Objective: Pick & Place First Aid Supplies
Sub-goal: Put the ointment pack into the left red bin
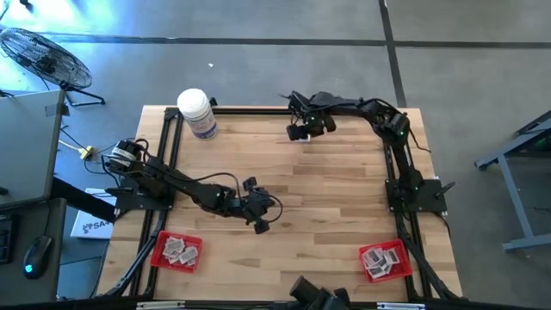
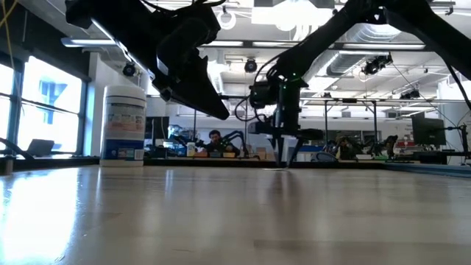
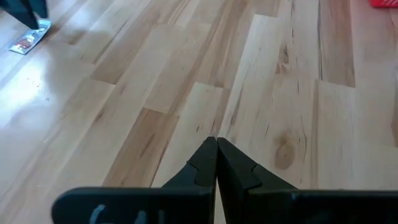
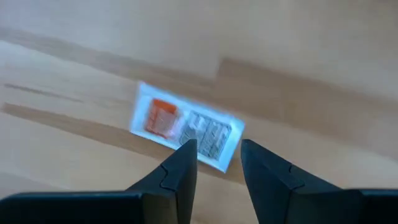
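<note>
Loose packet (image 4: 186, 127) flat on table (image 1: 327, 189) near far edge, just ahead of right gripper (image 4: 217, 155), jaws parted, empty. Likely light, thin, slippery; best pinched across one edge. Left gripper (image 3: 216, 155) mid-table, clenched on nothing. Other packets in two red trays (image 1: 164, 258) near front; count unclear

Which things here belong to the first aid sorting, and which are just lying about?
Part of the job:
- packet on the table under the open right claw
- left red tray holding packets
- right red tray holding packets
- shut left claw, empty, mid-table

Just lying about:
- white bottle at the table's far edge
- fan on the floor
</note>
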Available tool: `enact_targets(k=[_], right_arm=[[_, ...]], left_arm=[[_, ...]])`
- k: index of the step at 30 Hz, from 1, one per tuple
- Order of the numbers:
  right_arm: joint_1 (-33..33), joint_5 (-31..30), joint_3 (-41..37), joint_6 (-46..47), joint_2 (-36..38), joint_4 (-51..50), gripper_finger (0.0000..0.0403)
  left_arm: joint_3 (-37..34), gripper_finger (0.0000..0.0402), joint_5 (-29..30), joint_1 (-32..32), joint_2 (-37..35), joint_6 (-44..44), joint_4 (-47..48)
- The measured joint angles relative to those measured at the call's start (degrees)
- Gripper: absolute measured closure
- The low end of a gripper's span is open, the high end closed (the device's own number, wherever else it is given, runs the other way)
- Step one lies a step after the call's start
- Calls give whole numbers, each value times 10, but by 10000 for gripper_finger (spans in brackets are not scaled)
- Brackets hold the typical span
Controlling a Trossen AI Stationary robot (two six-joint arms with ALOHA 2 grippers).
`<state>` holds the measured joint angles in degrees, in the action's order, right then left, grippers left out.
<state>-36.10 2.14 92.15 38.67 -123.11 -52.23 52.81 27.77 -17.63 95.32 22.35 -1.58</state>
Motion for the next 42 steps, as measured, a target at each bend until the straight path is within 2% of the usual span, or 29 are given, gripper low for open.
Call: enact_targets(k=[10,20,35,39,42], right_arm=[[-11,39,-92,49,8,96,284],[-11,40,-64,50,14,85,290],[-10,29,-80,49,17,93,364],[-7,14,-80,39,17,91,394],[-4,12,-80,24,19,91,399]], left_arm=[[0,400,-35,0,0,0,1],[0,400,-43,0,0,0,2],[0,400,-42,0,0,0,1],[0,400,-29,0,0,0,0],[0,400,-14,0,0,0,0]])
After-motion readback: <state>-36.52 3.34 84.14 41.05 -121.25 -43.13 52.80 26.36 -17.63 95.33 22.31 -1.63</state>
